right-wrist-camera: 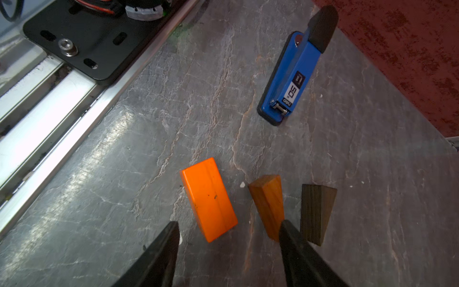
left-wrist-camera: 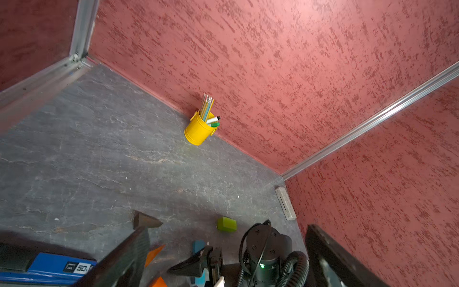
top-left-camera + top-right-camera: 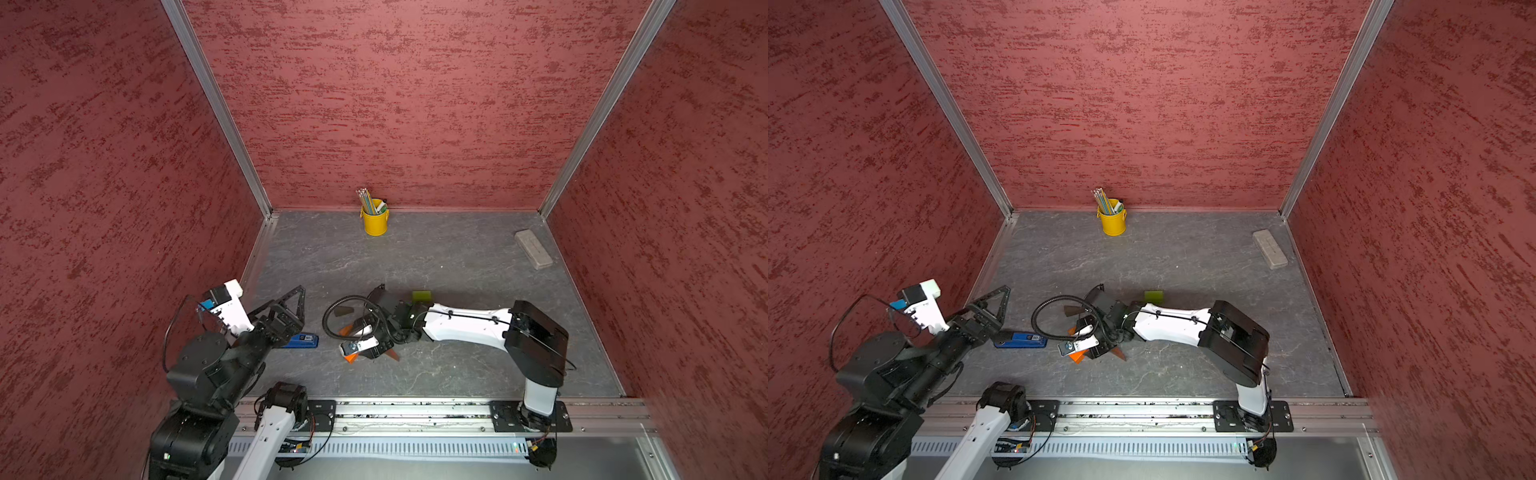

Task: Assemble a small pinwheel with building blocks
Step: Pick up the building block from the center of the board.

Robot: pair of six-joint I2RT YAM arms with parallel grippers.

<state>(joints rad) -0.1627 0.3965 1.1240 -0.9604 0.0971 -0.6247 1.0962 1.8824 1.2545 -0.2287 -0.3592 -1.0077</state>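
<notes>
1. Orange block (image 1: pixel 208 198) lies flat on the grey table (image 1: pixel 149 124), lower centre of the right wrist view. Its near end sits between the right gripper (image 1: pixel 228 248) fingers, with a gap each side.
2. Long axis runs roughly along the fingers, skewed toward upper left, so we'd close across the short width.
3. Right fingers are partly spread and hold nothing. One fingertip (image 1: pixel 285 228) overlaps the reddish wedge (image 1: pixel 268 198), so we judge a nudge risk.
4. Left gripper (image 3: pixel 291 309) is spread wide and empty, at left in a top view near the blue stapler (image 3: pixel 305 340). Right arm is nearer.
5. Block looks glossy, painted, crisp-edged, with a few dark specks.
</notes>
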